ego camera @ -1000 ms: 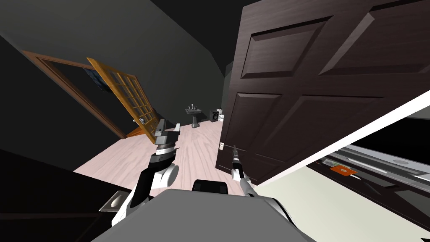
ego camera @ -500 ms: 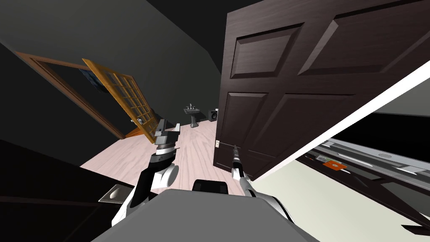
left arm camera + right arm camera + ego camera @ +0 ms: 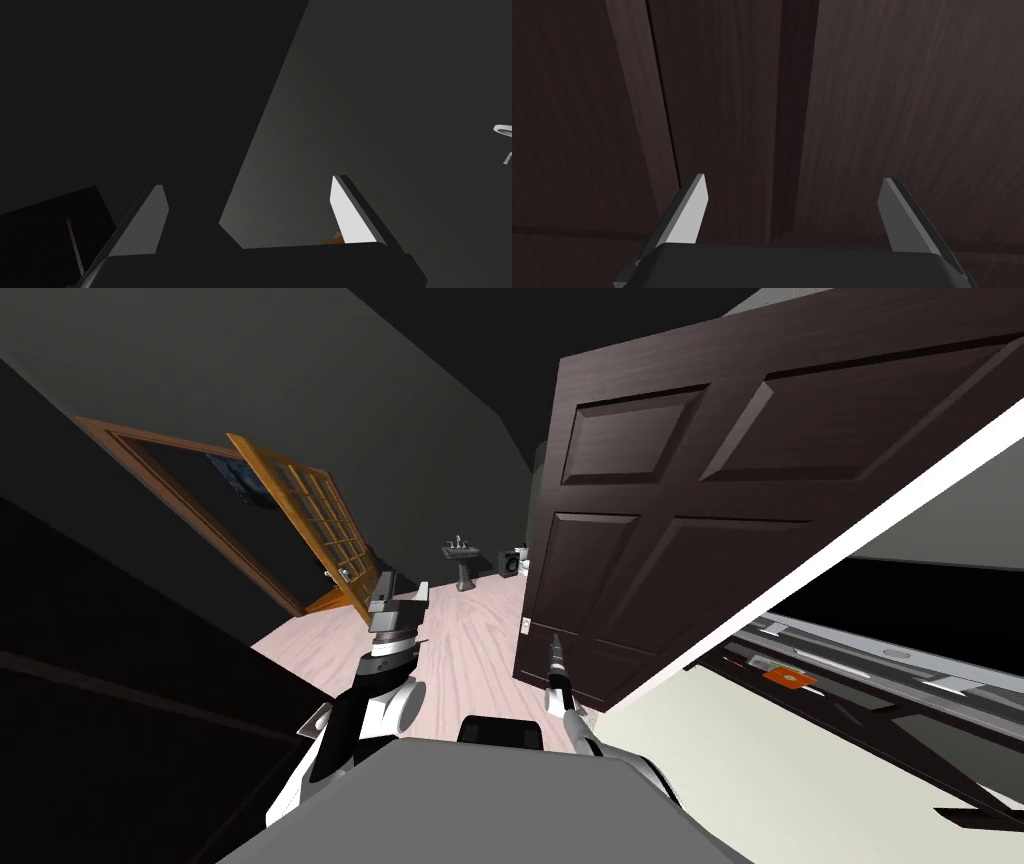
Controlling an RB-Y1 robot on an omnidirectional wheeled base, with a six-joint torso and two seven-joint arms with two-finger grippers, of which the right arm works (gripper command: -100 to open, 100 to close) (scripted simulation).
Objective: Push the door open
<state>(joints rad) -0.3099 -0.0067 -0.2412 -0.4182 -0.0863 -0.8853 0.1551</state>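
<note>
The dark brown panelled door stands ajar on the right, with wood floor lying open beside its free edge; the right pincer, fingers spread and empty, points at the door's lower face just beside that edge — touching or not, I cannot tell. The left pincer, likewise spread, is raised over the floor, well apart from the door, with an orange glazed door and a pedestal sink farther off.
</note>
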